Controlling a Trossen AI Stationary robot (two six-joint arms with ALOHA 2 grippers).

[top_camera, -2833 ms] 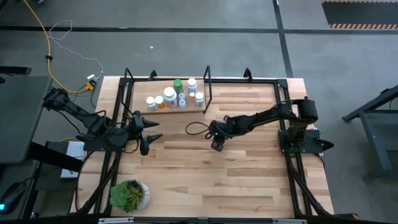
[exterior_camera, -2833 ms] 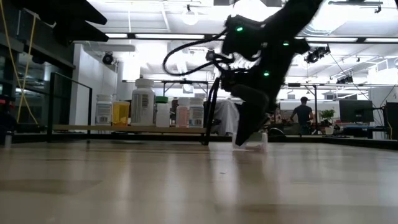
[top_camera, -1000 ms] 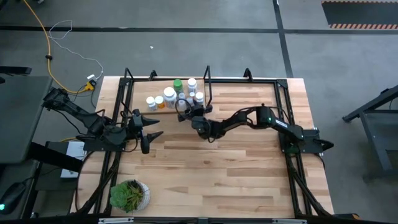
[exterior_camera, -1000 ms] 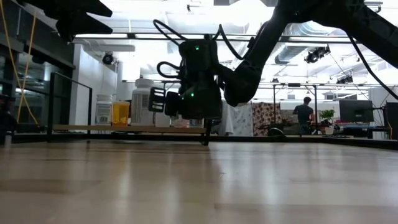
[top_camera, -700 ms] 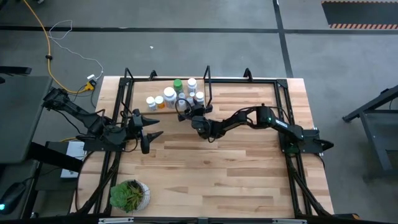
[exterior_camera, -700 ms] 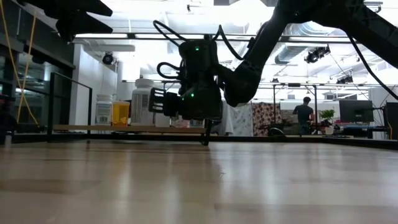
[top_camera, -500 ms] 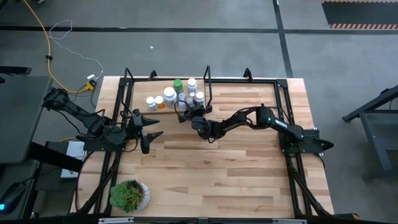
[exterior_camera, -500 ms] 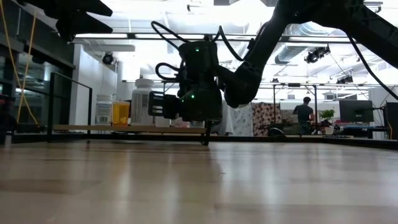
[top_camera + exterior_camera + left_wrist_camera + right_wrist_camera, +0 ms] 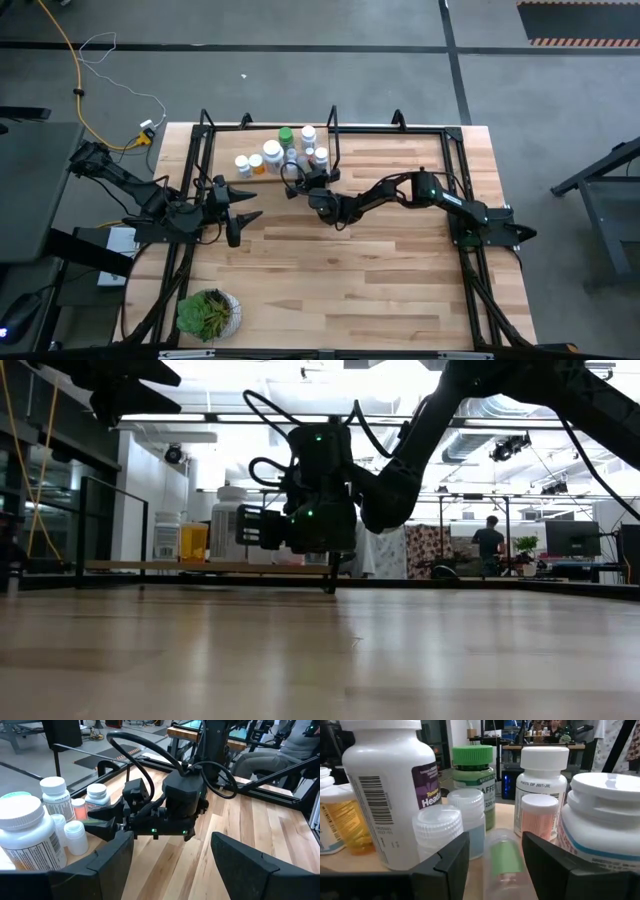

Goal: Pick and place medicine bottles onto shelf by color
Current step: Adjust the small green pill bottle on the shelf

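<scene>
The shelf (image 9: 222,165) stands at the table's far left with several bottles on its plank: a green one (image 9: 472,775), an orange one (image 9: 340,825), a large white one (image 9: 390,785) and smaller white ones. My right gripper (image 9: 297,184) reaches level to the shelf's near right part. It is part open around a small translucent bottle with a green label (image 9: 505,857). My left gripper (image 9: 255,204) is open and empty above the table, left of the right gripper and near the shelf's front. My right gripper has the small bottle's body (image 9: 506,851) between its two fingers. The fingers come level from the table's right, pointing at the shelf. The bottle stands upright between them, in front of the other bottles. I cannot tell whether its base touches the plank.
A potted green plant (image 9: 208,313) stands at the near left corner. The shelf's black upright post (image 9: 333,140) rises just right of the bottles. Black frame rods run along the table's edges. People are in the room beyond the table (image 9: 488,545).
My right gripper has carried the small bottle from the middle of the table, left and toward the far edge, to the shelf. Over the last second it has kept still, staying level.
</scene>
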